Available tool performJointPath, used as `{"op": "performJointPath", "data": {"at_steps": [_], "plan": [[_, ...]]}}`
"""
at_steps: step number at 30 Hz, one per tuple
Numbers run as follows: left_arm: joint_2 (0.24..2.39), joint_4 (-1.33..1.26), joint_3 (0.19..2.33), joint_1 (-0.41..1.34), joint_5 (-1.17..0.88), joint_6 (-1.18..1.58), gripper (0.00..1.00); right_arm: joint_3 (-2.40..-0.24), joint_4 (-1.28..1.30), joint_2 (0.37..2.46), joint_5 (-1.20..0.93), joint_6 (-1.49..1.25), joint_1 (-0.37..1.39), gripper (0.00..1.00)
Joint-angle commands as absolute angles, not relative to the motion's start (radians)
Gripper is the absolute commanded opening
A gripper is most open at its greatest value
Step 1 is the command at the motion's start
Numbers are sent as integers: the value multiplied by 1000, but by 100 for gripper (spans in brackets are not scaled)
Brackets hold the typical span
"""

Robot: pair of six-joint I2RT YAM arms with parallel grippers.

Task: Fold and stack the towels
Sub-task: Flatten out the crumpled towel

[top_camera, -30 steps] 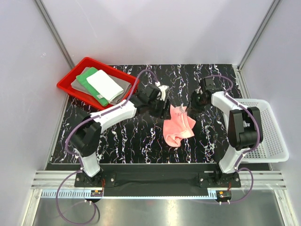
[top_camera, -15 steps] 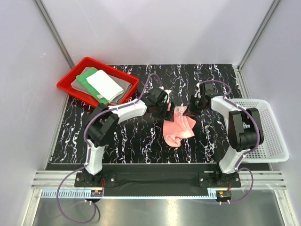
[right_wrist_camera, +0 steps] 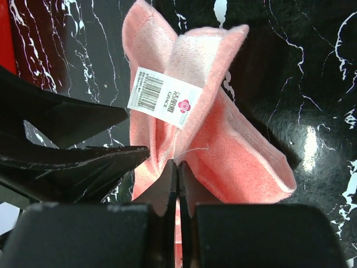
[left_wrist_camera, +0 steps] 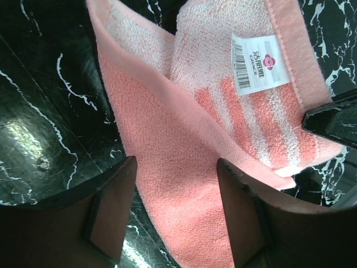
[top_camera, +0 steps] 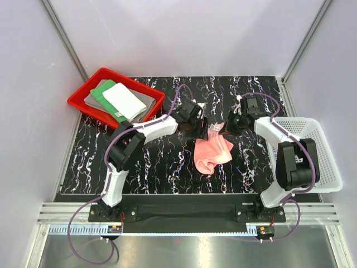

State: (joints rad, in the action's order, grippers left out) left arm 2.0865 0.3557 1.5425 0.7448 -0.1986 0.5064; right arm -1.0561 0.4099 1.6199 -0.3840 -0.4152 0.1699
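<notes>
A red plastic tray (top_camera: pixel 83 109) sits well off to the left of the left fingers (left_wrist_camera: pixel 111 212), by the table's far left corner. A white mesh basket (top_camera: pixel 326 162) lies to the right of the right fingers (right_wrist_camera: pixel 162 184), along the table's right edge. The black, white-veined tabletop (top_camera: pixel 162 162) spreads beneath both pairs of fingers.

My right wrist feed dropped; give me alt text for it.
The right claw is shut on a fold of the pink towel, which lies crumpled on the black table, white label up. The left claw, open, reaches in from frame left.
</notes>
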Motion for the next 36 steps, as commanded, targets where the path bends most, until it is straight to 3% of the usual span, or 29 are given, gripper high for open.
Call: {"op": "performJointPath", "data": {"at_steps": [1,5,6,8,14,17,19,21,22,26,30,36], "plan": [[2082,302,1543,739,-253,517,61,-1055,402,1566,-362,-426,176,0],[2083,201,1505,733,-376,561,36,-1051,411,1562,-345,-428,176,0],[2083,193,1500,730,-409,568,18,-1049,411,1560,-338,-425,176,0],[2077,184,1493,721,-431,581,3,-1043,420,1552,-325,-426,173,0],[2016,255,1414,643,-353,568,0,-1052,508,1505,-273,-439,156,0],[1994,313,1405,598,-276,529,0,-1043,473,1427,-363,-495,158,0],[1977,382,1428,588,-195,499,0,-1010,317,1364,-524,-640,163,0],[1942,431,1443,589,-102,460,5,-919,139,1324,-644,-777,187,0],[1924,457,1440,589,-78,456,20,-873,12,1321,-656,-892,201,0],[1792,434,1358,589,-58,475,52,-845,-94,1338,-617,-963,242,0],[1652,364,1250,591,-161,497,61,-804,-89,1322,-537,-960,242,0],[1580,241,1132,649,-235,459,63,-795,96,1279,-402,-850,242,0]]}}
